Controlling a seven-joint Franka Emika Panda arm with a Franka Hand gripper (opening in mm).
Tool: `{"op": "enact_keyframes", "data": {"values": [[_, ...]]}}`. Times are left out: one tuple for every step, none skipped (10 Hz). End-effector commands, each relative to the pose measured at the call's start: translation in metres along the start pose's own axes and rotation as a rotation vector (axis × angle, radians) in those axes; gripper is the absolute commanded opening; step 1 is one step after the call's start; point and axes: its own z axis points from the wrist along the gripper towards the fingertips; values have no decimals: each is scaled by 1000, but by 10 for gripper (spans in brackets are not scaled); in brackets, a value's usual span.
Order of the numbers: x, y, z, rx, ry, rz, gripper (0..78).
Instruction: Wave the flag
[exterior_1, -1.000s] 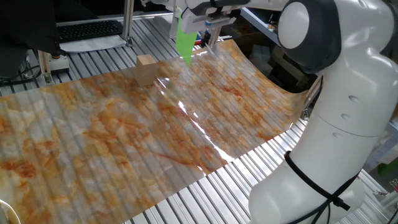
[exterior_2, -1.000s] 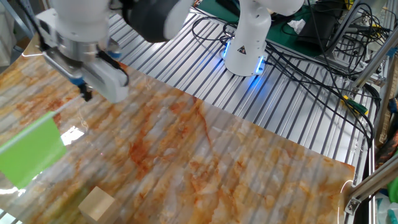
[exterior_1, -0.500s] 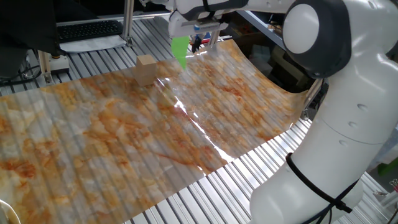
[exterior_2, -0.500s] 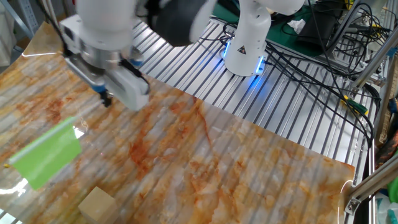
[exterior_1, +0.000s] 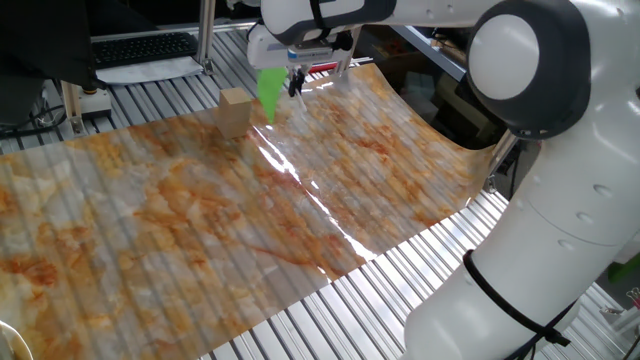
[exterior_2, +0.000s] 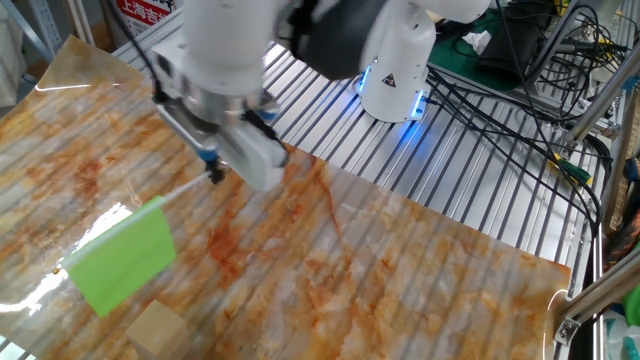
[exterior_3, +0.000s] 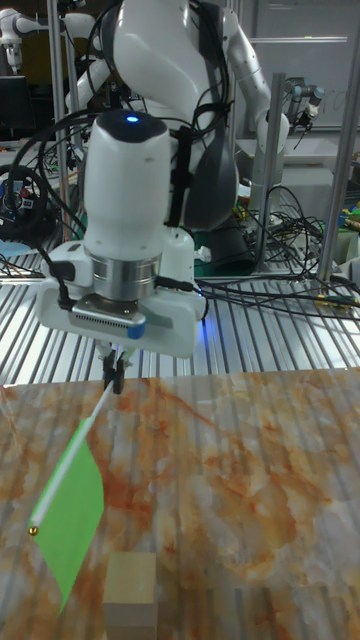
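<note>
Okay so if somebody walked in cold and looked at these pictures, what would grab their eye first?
Most likely the bright green flag, held up off the marbled orange sheet by its thin white stick, pinched in the gripper. Next, the big white robot arm reaching over the table from the side. A small tan wooden block sits on the sheet just beside the flag's lower edge.

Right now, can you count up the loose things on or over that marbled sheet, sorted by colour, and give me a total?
Green: 1, the flag, held off the sheet by the gripper
Tan: 1, the wooden block, resting on the marbled sheet
Total: 2
</note>
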Motion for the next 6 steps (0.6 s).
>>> {"op": "enact_keyframes", "data": {"values": [[27, 38, -5, 16, -43, -148, 11], [25, 36, -5, 65, -65, -222, 11], [14, 31, -10, 27, -42, -232, 11], [14, 48, -15, 8, -29, -221, 11], [22, 81, -22, 8, -22, -191, 11], [39, 126, -28, 2, -21, -125, 11]]}}
